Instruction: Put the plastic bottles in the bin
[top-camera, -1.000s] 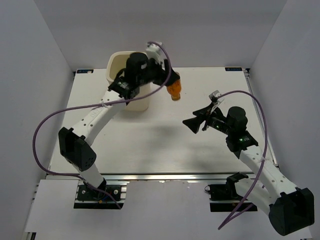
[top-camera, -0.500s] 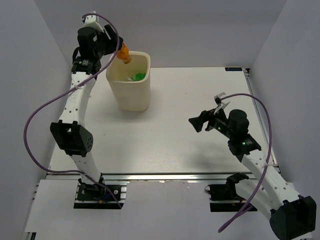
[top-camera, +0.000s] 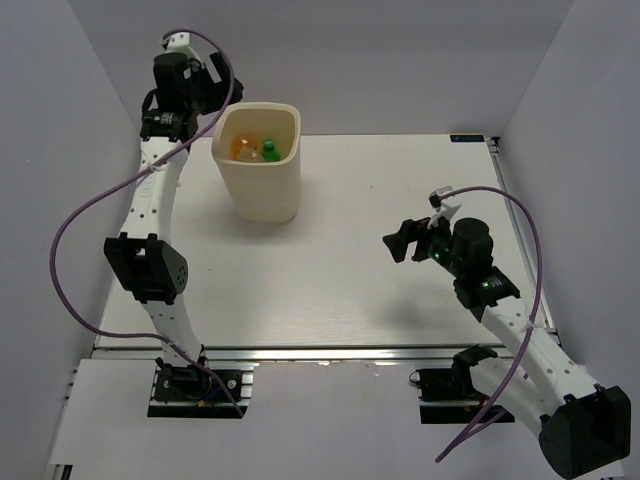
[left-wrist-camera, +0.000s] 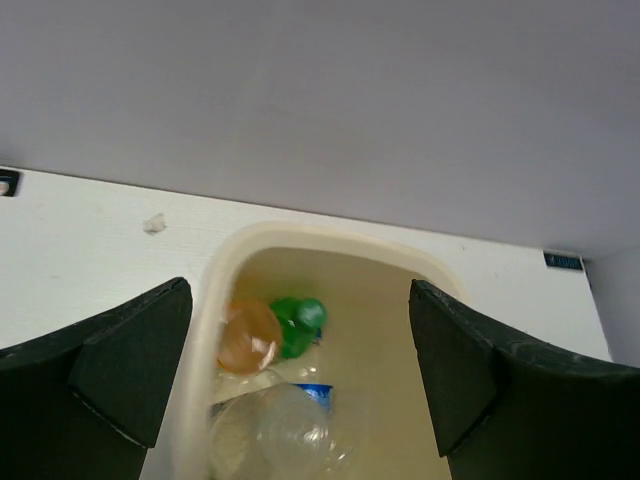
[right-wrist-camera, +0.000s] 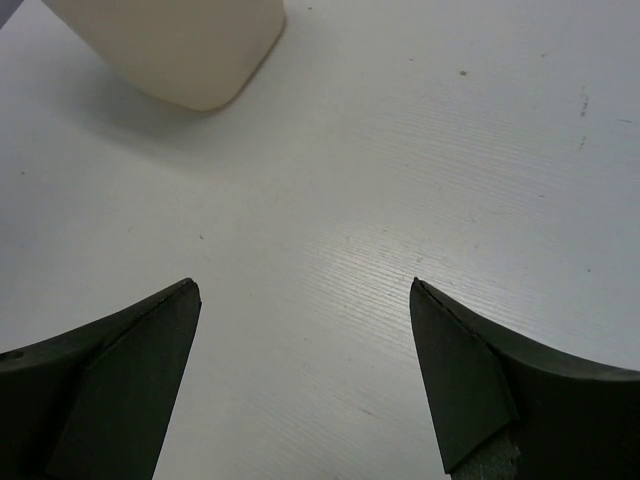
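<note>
The cream bin (top-camera: 268, 196) stands at the table's back left. Inside it lie the orange bottle (top-camera: 243, 148) and the green bottle (top-camera: 271, 151). The left wrist view looks down into the bin (left-wrist-camera: 330, 238) and shows the orange bottle (left-wrist-camera: 250, 337), the green bottle (left-wrist-camera: 298, 322) and a clear bottle (left-wrist-camera: 272, 432) with a blue label. My left gripper (top-camera: 216, 92) hangs open above the bin's back left rim, its jaws (left-wrist-camera: 300, 290) empty. My right gripper (top-camera: 418, 226) is open over the table's right side, and nothing lies between its fingers (right-wrist-camera: 302, 285).
White walls close in the table on the left, back and right. The bin's lower corner (right-wrist-camera: 190, 50) shows at the top left of the right wrist view. The left arm's purple cable (top-camera: 75, 230) loops out past the table's left edge.
My left gripper swung the orange bottle from right of the bin to over its back left rim and opened; the bottle now lies in the bin. The right gripper drifted slightly right.
</note>
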